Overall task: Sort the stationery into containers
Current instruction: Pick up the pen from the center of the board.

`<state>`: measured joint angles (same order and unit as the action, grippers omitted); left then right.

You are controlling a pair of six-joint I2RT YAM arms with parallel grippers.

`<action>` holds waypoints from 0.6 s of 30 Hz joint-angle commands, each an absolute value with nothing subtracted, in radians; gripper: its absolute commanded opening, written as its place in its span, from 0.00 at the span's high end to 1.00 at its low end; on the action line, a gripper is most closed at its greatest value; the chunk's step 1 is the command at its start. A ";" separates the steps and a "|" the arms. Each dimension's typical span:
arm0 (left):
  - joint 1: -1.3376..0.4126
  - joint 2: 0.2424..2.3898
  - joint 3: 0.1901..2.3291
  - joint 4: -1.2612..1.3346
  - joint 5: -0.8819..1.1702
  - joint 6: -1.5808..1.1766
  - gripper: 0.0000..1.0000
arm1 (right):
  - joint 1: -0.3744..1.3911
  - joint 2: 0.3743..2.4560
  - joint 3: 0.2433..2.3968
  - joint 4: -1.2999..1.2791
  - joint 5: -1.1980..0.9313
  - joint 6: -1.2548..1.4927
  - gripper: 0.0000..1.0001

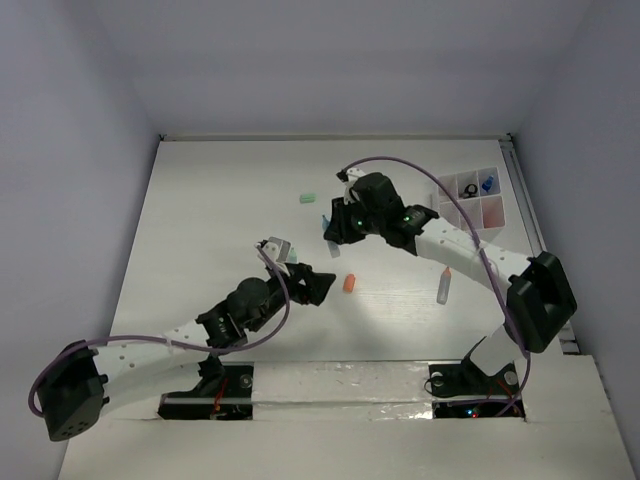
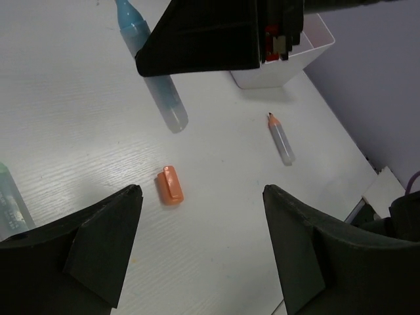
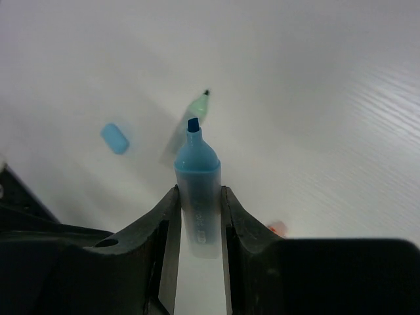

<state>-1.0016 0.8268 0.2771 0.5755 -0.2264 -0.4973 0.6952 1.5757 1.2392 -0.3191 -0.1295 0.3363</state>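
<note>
My right gripper is shut on a blue highlighter, uncapped with its tip pointing away, held above the table. The highlighter also shows in the left wrist view. My left gripper is open and empty, well above the table. An orange piece lies just ahead of it, nearer its left finger. A grey pen lies to the right. A mint pen lies beyond the highlighter. The white divided tray stands at the far right.
The tray holds a black ring and a blue clip in its far compartments. A small green block lies on the table beyond the right gripper. A small light blue block shows in the right wrist view. Purple cables loop off both arms.
</note>
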 commanded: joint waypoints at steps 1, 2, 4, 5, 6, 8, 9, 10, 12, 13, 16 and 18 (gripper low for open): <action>-0.997 0.836 0.339 0.638 -0.279 -0.525 0.30 | 0.730 1.562 1.187 -0.126 -0.132 0.469 0.96; -0.979 0.844 0.351 0.620 -0.282 -0.525 0.32 | 0.730 1.554 1.184 -0.112 -0.130 0.485 0.96; -0.937 0.850 0.359 0.609 -0.270 -0.534 0.38 | 0.744 1.543 1.171 -0.088 -0.129 0.498 0.96; -0.919 0.851 0.360 0.607 -0.255 -0.552 0.40 | 0.744 1.533 1.163 -0.074 -0.150 0.509 0.96; -0.902 0.851 0.357 0.615 -0.215 -0.563 0.43 | 0.744 1.528 1.157 -0.061 -0.161 0.511 0.96; -0.856 0.861 0.350 0.646 -0.174 -0.589 0.43 | 0.753 1.520 1.144 -0.043 -0.175 0.518 0.95; -0.844 0.868 0.347 0.649 -0.152 -0.594 0.44 | 0.753 1.516 1.140 -0.037 -0.192 0.522 0.95; -0.824 0.876 0.350 0.649 -0.146 -0.598 0.44 | 0.765 1.513 1.137 -0.023 -0.196 0.523 0.95; -0.805 0.903 0.360 0.644 -0.115 -0.604 0.44 | 0.765 1.497 1.124 -0.014 -0.187 0.525 0.95; -0.805 0.911 0.364 0.643 -0.107 -0.606 0.44 | 0.765 1.496 1.124 -0.011 -0.190 0.525 0.95; -0.796 0.931 0.362 0.673 -0.080 -0.604 0.44 | 0.775 1.490 1.126 -0.011 -0.202 0.523 0.95; -0.796 0.939 0.368 0.692 -0.061 -0.601 0.44 | 0.775 1.491 1.131 -0.011 -0.213 0.525 0.95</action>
